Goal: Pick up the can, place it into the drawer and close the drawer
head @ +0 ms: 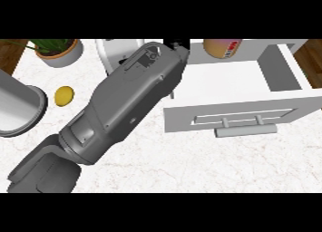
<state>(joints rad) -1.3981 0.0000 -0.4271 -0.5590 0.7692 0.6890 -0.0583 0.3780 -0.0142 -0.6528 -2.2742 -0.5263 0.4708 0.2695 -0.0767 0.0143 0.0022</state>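
Observation:
The can [222, 48], tan with a red label, shows at the top edge of the head view, over the far end of the open white drawer [217, 81]; its upper part is cut off. The drawer stands pulled out, its front panel and bar handle [246, 130] facing me. My left forearm [126, 99] runs from the lower left up to the top centre. Only a small black part of my left hand [178, 44] shows, just left of the can, with a narrow gap between them. My right hand is out of view.
A potted plant [56, 50] stands at the top left. A small yellow fruit [64, 96] lies beside a large grey cylinder [12, 108] at the left edge. A white object [119, 49] sits partly behind my forearm. Bare marble counter [210, 163] lies in front of the drawer.

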